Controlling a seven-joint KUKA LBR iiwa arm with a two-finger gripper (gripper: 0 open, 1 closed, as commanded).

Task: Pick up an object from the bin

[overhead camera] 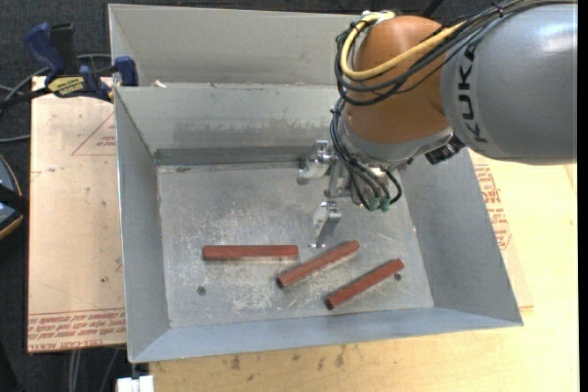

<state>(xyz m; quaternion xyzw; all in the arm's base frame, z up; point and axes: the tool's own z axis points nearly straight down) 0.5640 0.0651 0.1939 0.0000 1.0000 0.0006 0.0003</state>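
Orange-capped wrist lowered into the grey bin (pixel 138 197), the gripper (pixel 322 234) hangs just over the middle reddish-brown stick (pixel 318 263), one of three on the floor. Nothing is lifted yet. Whether the gripper is released or clenched cannot be told.

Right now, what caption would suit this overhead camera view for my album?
Robot arm's pincer low over the middle reddish-brown stick, one of three in a grey bin.

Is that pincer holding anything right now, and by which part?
Nothing seems held; the pincer hangs close by the middle reddish-brown flat stick, which lies on the grey metal bin floor.
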